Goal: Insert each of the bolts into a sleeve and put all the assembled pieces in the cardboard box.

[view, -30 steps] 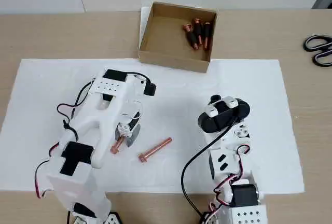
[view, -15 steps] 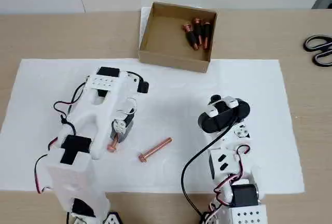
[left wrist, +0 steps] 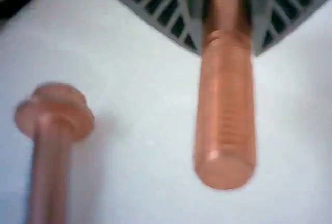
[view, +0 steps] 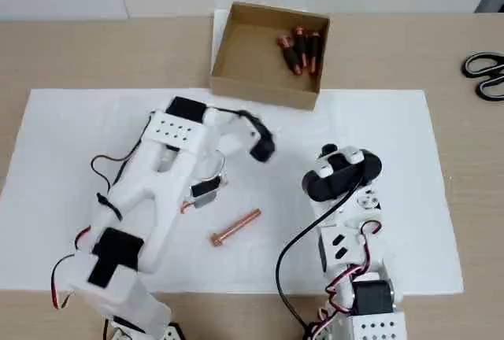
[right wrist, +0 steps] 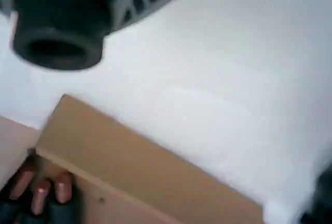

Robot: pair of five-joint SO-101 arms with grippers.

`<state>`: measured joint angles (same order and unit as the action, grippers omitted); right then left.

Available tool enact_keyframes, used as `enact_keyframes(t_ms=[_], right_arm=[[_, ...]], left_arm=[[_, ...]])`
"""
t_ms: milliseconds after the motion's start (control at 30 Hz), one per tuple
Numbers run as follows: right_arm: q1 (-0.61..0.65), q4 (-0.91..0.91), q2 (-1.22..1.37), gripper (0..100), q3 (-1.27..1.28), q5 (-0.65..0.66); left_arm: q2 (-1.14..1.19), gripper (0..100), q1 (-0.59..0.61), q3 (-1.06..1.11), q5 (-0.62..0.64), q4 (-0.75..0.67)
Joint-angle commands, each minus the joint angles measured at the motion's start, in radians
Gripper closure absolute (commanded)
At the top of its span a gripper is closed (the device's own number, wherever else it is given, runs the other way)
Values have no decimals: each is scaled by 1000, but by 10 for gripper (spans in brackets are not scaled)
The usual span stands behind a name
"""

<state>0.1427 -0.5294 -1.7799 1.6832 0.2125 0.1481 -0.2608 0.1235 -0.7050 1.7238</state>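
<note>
Currently: left gripper (left wrist: 225,1) is pinching a bolt (left wrist: 225,120), its shank hanging just over the white paper (view: 71,135). Second bolt (left wrist: 49,130) is lying loose on the paper beside it. Right gripper (right wrist: 72,1) is clamping a black sleeve (right wrist: 57,37). Cardboard box (view: 236,60) is holding three assembled pieces (view: 299,50).

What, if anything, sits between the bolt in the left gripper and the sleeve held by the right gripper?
Nothing visible does. Between the left arm's bolt and the right arm's black sleeve the high view shows bare white paper. The loose bolt lies flat on that paper beside the held one, apparently off the direct line.
</note>
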Motion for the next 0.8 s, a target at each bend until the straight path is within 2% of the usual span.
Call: enact_keyframes(t_ms=[0, 133, 267, 400, 467, 633, 767], right_arm=[[-4, -1, -33, 994, 2, -8], [-4, 1, -33, 994, 2, -6], [-4, 1, -33, 994, 2, -6], [-4, 1, -33, 994, 2, -6], [-4, -1, -33, 994, 2, -6], [-5, -1, -31, 994, 2, -5], [-5, -1, -31, 994, 2, -2]], left_arm=[[-75, 995, -3, -41, -281, 20], [-75, 994, 17, -41, -545, -21], [-74, 994, 87, -39, -681, -219], [-74, 994, 120, -39, -700, -408], [-71, 994, 121, -35, -701, -443], [37, 994, 123, -39, -703, -433], [138, 993, 120, -81, -723, -359]])
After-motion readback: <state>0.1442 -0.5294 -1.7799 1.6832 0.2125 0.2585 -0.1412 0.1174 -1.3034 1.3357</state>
